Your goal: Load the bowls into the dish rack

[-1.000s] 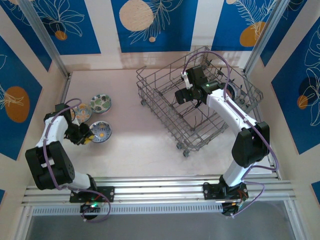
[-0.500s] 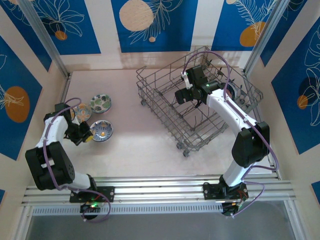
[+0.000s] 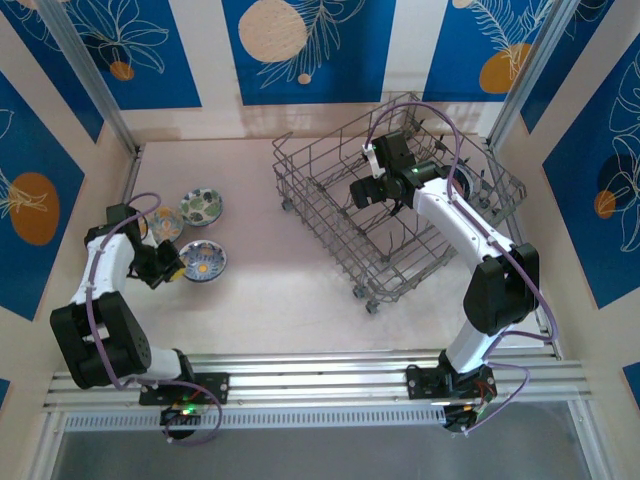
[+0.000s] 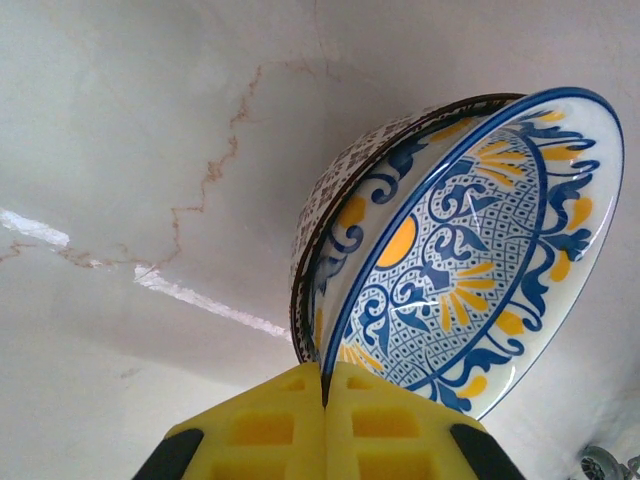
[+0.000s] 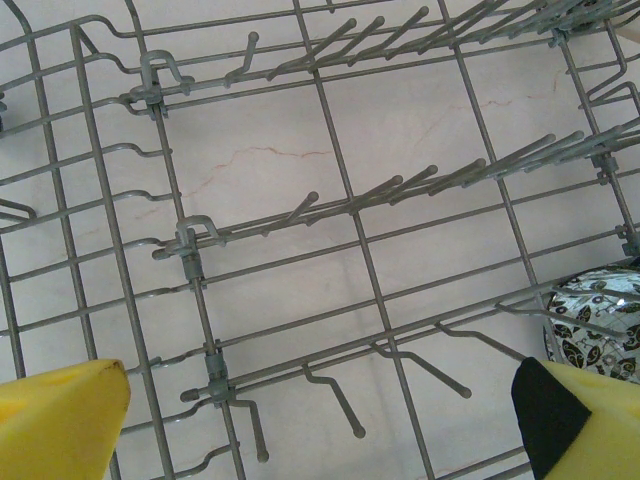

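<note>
A blue, yellow and white bowl [image 4: 470,240] is tilted above the table, and my left gripper [image 4: 326,375] is shut on its near rim with the yellow pads [image 4: 265,425] pressed together. From above, this bowl [image 3: 205,261] is at the left with the left gripper [image 3: 168,266] beside it. Two more bowls, one green floral [image 3: 201,206] and one smaller [image 3: 165,225], sit behind it. The grey wire dish rack [image 3: 330,235] stands at the centre right. My right gripper [image 3: 375,190] hangs open over the rack's tines [image 5: 360,195] and holds nothing. A dark patterned bowl [image 5: 598,320] rests in the rack.
Blue patterned walls close the table on three sides. Bare marble table [image 3: 280,290] lies between the bowls and the rack. The right arm [image 3: 470,235] reaches across the rack's near side.
The left gripper's jaws have closed onto the bowl's rim and the arm has shifted slightly. The right arm has not moved.
</note>
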`<action>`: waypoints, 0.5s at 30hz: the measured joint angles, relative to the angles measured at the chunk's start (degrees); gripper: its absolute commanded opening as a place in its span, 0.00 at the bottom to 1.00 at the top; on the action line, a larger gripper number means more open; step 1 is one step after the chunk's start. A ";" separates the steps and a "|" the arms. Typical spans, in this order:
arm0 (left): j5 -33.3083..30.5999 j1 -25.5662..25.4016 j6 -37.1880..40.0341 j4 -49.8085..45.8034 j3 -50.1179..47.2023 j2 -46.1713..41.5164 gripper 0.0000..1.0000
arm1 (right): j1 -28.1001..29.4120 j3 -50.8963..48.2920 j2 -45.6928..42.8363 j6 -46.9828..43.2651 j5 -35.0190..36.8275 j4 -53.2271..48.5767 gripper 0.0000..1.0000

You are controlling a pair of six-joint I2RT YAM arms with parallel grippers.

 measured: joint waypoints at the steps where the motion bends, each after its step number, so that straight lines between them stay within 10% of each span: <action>1: 0.00 0.00 -0.09 0.00 0.00 0.02 0.11 | 0.00 0.00 0.00 0.00 0.00 0.00 0.99; 15: 0.37 0.00 -0.17 0.07 -0.02 0.02 0.38 | 0.00 0.00 0.00 0.17 -0.02 0.00 0.99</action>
